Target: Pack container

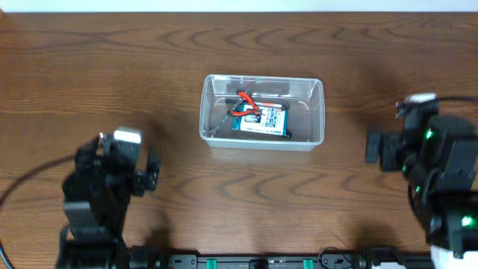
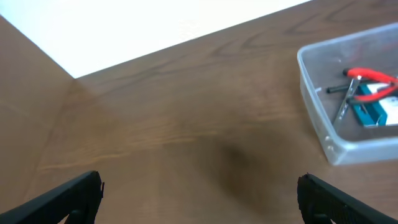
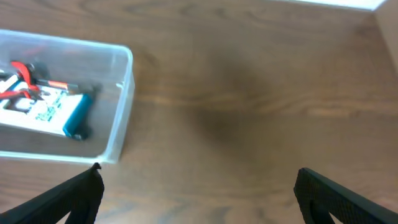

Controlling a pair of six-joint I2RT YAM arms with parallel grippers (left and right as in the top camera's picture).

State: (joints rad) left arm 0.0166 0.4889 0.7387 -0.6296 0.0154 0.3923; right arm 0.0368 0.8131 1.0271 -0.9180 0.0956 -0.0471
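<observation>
Jaws both wide, empty, over counter (image 1: 89,67). Container (image 1: 261,143) ahead-right of left jaws, ahead-left of right jaws; holds red-handled pliers (image 1: 244,104), blue-white box (image 1: 265,119). Looks packed; keep clear of rim.

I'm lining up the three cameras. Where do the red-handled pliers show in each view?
Overhead: the red-handled pliers lie near the picture's middle, in the left part of the container.
Left wrist: at the right edge, upper half.
Right wrist: at the left edge, upper half.
Shared landmark: the blue-and-white box right beside them, seen in all three views.
</observation>
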